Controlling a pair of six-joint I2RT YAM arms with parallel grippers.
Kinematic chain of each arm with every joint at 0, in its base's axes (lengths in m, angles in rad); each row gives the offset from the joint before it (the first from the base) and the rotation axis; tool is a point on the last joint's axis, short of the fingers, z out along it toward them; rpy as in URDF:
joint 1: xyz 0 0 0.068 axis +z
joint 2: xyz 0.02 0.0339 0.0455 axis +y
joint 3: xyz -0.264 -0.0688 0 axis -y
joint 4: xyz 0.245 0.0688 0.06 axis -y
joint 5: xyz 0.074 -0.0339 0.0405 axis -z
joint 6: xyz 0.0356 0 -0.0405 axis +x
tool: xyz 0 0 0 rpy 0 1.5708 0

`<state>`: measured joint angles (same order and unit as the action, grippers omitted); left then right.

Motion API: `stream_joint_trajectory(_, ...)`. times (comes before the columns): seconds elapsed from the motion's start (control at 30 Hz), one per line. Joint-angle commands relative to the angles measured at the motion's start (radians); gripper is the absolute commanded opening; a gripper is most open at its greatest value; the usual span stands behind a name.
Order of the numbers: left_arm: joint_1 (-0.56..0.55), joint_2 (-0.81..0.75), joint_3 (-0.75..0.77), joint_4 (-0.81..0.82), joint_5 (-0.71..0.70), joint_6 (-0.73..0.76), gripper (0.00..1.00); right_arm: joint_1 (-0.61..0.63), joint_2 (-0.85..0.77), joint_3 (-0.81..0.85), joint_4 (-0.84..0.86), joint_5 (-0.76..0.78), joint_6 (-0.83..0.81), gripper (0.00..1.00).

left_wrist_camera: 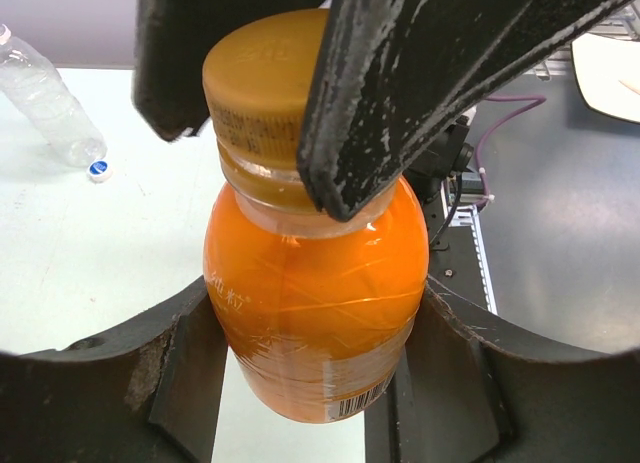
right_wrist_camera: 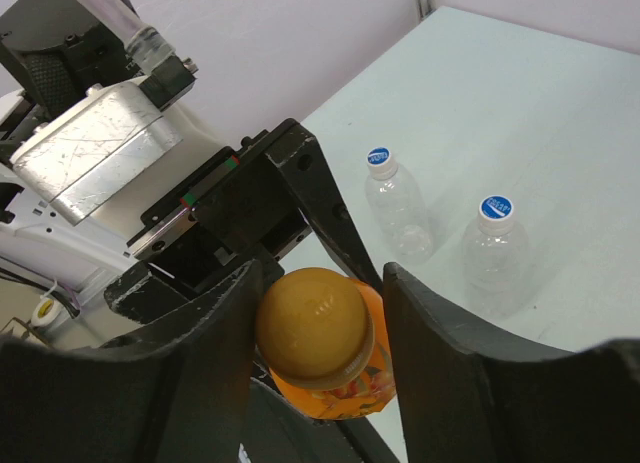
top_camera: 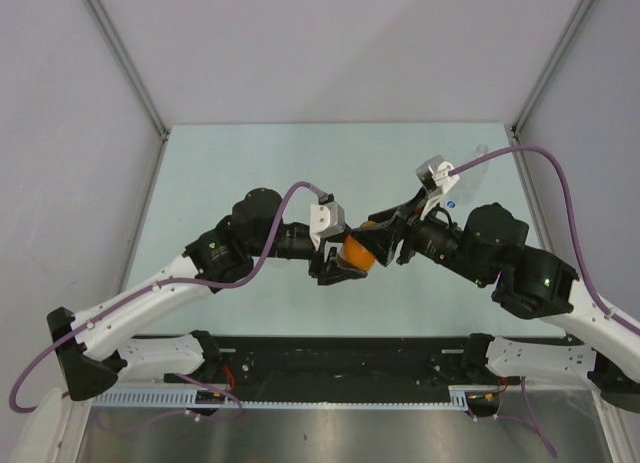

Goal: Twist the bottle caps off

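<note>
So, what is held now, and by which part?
The left gripper holds the orange bottle by its body. The right gripper flanks its cap; whether it grips it cannot be told.

Between left gripper [left_wrist_camera: 310, 368] fingers: short bottle [left_wrist_camera: 315, 303]; between right gripper [right_wrist_camera: 320, 318] fingers: its cap [right_wrist_camera: 312, 323]. Beyond right gripper, on table [right_wrist_camera: 520, 93]: upright bottle [right_wrist_camera: 398, 208], second upright bottle [right_wrist_camera: 495, 253] to its right. Left of left gripper: upright bottle [left_wrist_camera: 50, 98], loose cap [left_wrist_camera: 98, 170] just beside it.
</note>
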<state>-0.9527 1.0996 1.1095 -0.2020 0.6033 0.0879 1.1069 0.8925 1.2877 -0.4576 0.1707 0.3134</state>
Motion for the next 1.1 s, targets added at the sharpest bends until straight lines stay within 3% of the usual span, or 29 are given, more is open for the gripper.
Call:
stream_joint_trajectory(0.0,0.0,-0.018,0.029,0.029,0.006,0.018,0.0,0.005,-0.003,0.042,0.011,0.016,-0.02,0.52)
stream_joint_trajectory(0.1,-0.001,-0.018,0.027,0.029,0.006,0.018,0.0,0.005,-0.01,0.042,0.014,0.027,-0.023,0.45)
stream_joint_trajectory(0.23,0.0,-0.021,0.023,0.03,0.003,0.018,0.0,0.005,-0.023,0.042,0.025,0.033,-0.027,0.28)
stream_joint_trajectory(0.43,-0.001,-0.021,0.021,0.036,0.004,0.013,0.0,0.005,-0.024,0.042,0.019,0.032,-0.025,0.17)
stream_joint_trajectory(0.77,0.0,-0.02,0.01,0.035,0.003,0.015,0.0,0.005,-0.046,0.056,0.016,0.09,-0.036,0.16)
stream_joint_trajectory(1.07,0.0,-0.056,-0.048,0.036,-0.017,0.007,0.0,-0.027,-0.086,0.059,-0.026,0.274,-0.048,0.1)
